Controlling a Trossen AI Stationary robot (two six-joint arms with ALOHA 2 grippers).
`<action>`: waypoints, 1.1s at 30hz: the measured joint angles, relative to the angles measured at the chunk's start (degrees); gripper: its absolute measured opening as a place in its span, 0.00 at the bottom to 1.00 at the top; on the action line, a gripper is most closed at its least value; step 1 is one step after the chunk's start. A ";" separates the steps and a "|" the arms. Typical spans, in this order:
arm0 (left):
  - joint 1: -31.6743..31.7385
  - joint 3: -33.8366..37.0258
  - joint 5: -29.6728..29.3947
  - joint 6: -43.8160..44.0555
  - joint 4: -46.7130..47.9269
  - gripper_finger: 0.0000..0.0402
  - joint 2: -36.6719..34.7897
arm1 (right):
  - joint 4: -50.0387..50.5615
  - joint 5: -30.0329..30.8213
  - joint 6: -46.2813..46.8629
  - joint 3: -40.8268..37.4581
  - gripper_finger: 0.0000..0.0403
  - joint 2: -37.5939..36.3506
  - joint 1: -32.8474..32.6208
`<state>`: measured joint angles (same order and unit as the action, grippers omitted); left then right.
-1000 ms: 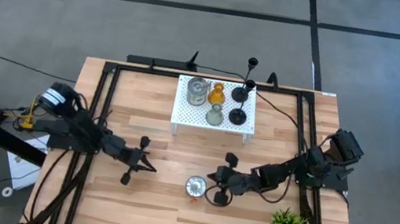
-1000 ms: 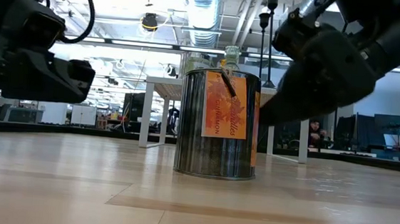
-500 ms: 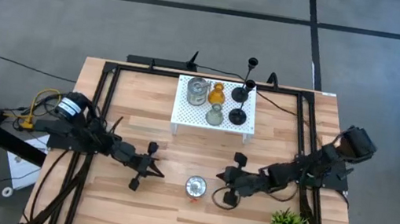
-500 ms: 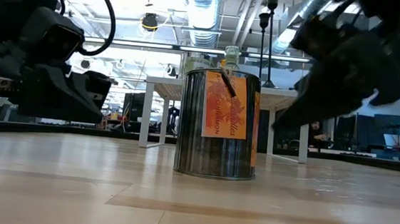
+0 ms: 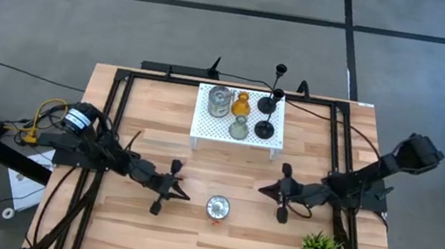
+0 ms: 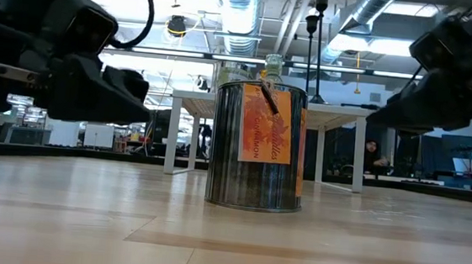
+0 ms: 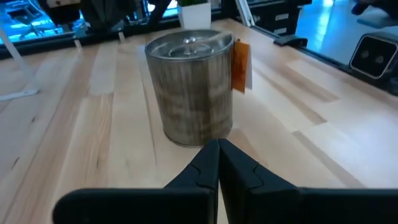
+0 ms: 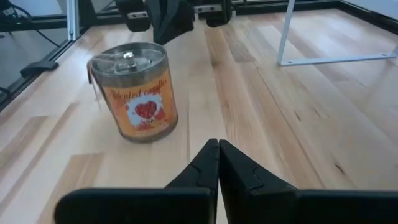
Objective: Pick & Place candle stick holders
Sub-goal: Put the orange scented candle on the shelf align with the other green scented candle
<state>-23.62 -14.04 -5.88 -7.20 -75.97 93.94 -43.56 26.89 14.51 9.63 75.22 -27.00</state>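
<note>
Silvery jar-like holder (image 5: 218, 208) is seen upright on the bare table (image 5: 162, 115), at the front, orange label facing the right arm. Left gripper (image 5: 178, 191) is held low just beside it, fingers pressed together, nothing gripped; the jar stands directly ahead of its tips. Right gripper (image 5: 267, 189) is likewise closed and empty, set further off on the jar's other side. The white perforated stand (image 5: 204, 126) beyond both grippers carries five holders; this jar is judged the last one to be placed.
</note>
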 joint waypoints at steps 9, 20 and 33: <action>1.63 -0.72 -0.03 1.57 0.84 0.02 -0.01 | -0.41 -0.93 -0.05 -1.03 0.00 -1.57 0.00; 2.36 -4.32 0.00 2.78 7.27 0.25 -0.01 | -1.10 -1.37 1.01 -1.03 0.00 -1.55 0.02; 4.30 -8.62 0.19 3.69 9.10 0.71 1.05 | -1.08 -1.35 1.00 -1.03 0.00 -1.53 0.02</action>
<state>-19.32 -22.67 -5.68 -3.51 -66.87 94.99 -44.64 25.54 15.51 8.60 73.69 -26.98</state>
